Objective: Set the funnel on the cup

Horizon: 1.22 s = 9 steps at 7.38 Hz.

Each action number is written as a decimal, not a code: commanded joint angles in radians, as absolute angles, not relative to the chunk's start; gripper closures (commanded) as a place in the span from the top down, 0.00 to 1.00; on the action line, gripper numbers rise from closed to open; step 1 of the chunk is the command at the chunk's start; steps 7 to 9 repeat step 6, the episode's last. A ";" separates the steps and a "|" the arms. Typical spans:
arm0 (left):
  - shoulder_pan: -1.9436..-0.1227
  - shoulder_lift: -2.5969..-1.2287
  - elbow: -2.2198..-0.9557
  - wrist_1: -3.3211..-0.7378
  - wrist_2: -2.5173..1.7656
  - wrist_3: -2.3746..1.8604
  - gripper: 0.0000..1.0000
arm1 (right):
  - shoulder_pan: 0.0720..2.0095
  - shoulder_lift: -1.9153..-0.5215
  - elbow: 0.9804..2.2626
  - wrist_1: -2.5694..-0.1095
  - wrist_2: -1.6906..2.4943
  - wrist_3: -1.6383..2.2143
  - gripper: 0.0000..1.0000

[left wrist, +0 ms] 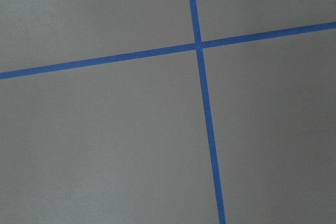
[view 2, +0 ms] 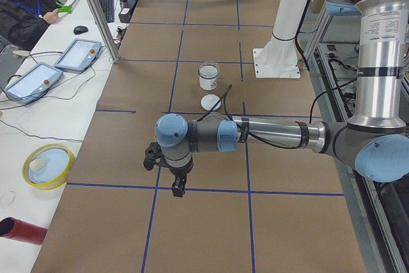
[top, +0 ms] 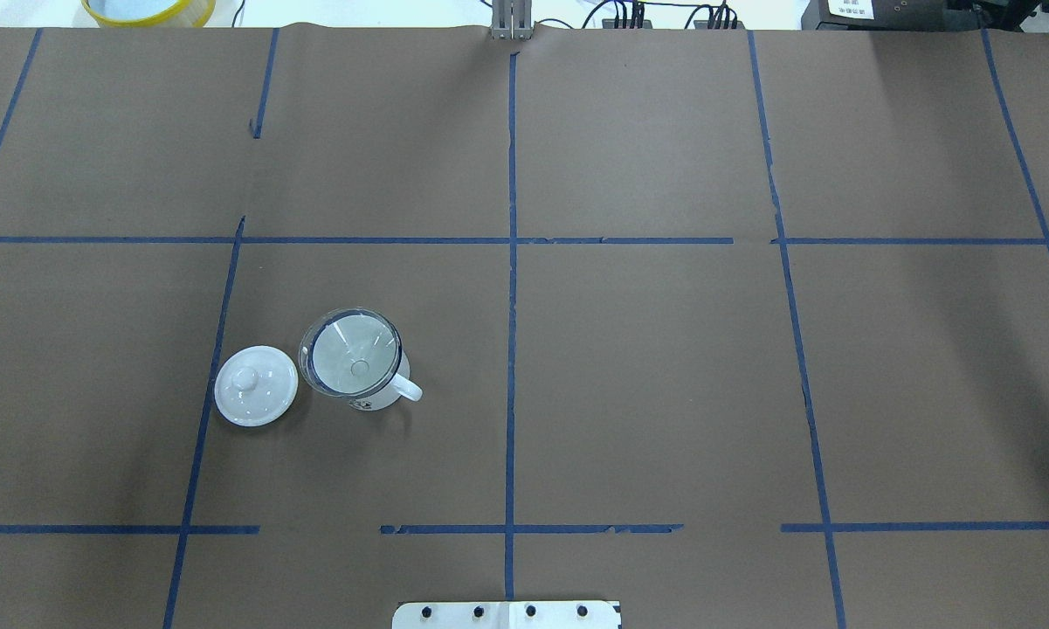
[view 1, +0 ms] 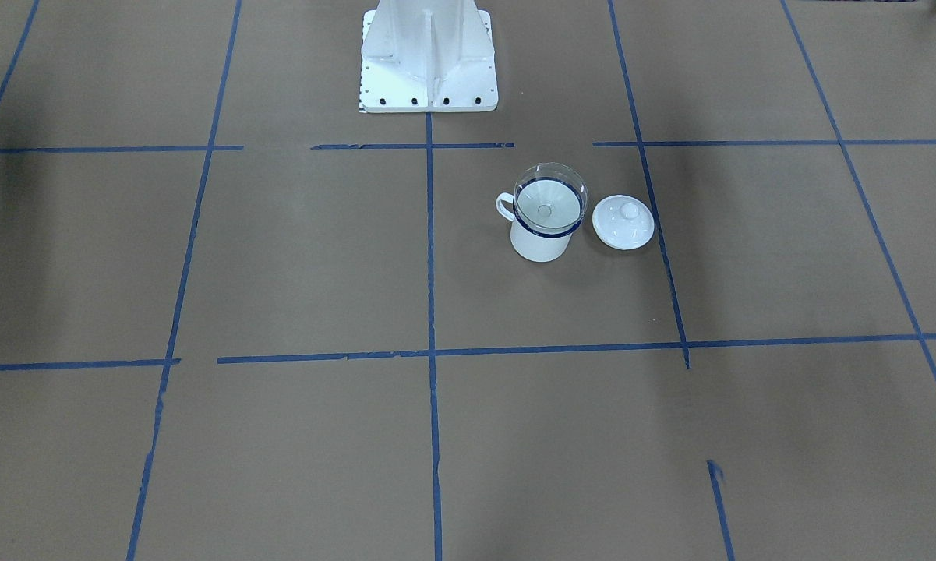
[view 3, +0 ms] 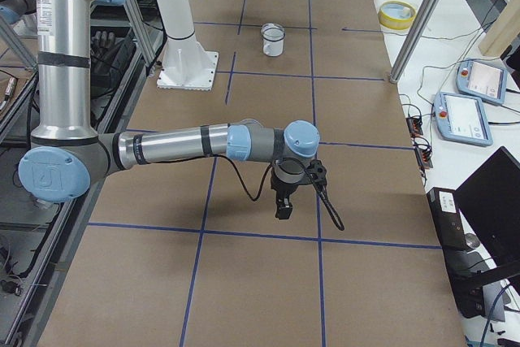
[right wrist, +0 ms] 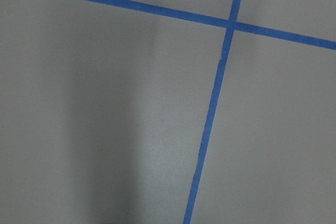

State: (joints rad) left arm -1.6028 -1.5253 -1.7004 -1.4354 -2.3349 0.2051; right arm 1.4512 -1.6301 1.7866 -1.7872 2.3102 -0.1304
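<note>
The clear funnel [view 1: 549, 201] sits upright in the mouth of the white blue-rimmed cup [view 1: 542, 243], its spout pointing down inside. Both show in the overhead view, funnel [top: 352, 354] on cup [top: 377, 402], left of the middle tape line. In the left side view the cup [view 2: 208, 80] stands far beyond my left gripper [view 2: 179, 187], which hangs above the table. In the right side view my right gripper [view 3: 283, 207] hangs well short of the cup [view 3: 274, 42]. I cannot tell whether either gripper is open or shut. Both wrist views show only brown paper and blue tape.
A round white knobbed lid [view 1: 623, 222] lies flat beside the cup, on the side away from its handle. The white robot base [view 1: 429, 54] stands at the table's middle edge. A yellow-rimmed dish [view 2: 48, 165], tablets [view 2: 77, 54] and a seated person [view 2: 25, 4] are on the operators' side.
</note>
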 commanded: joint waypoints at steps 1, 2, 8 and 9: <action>-1.603 -1.525 -1.729 -1.436 -2.335 0.207 1.00 | 1.451 -1.629 1.786 -1.787 2.310 -0.130 1.00; -1.603 -1.526 -1.735 -1.436 -2.333 0.207 1.00 | 1.451 -1.631 1.786 -1.787 2.310 -0.130 1.00; -1.603 -1.526 -1.761 -1.436 -2.333 0.204 1.00 | 1.451 -1.631 1.787 -1.787 2.310 -0.130 1.00; -1.603 -1.526 -1.761 -1.436 -2.333 0.204 1.00 | 1.451 -1.631 1.787 -1.787 2.310 -0.130 1.00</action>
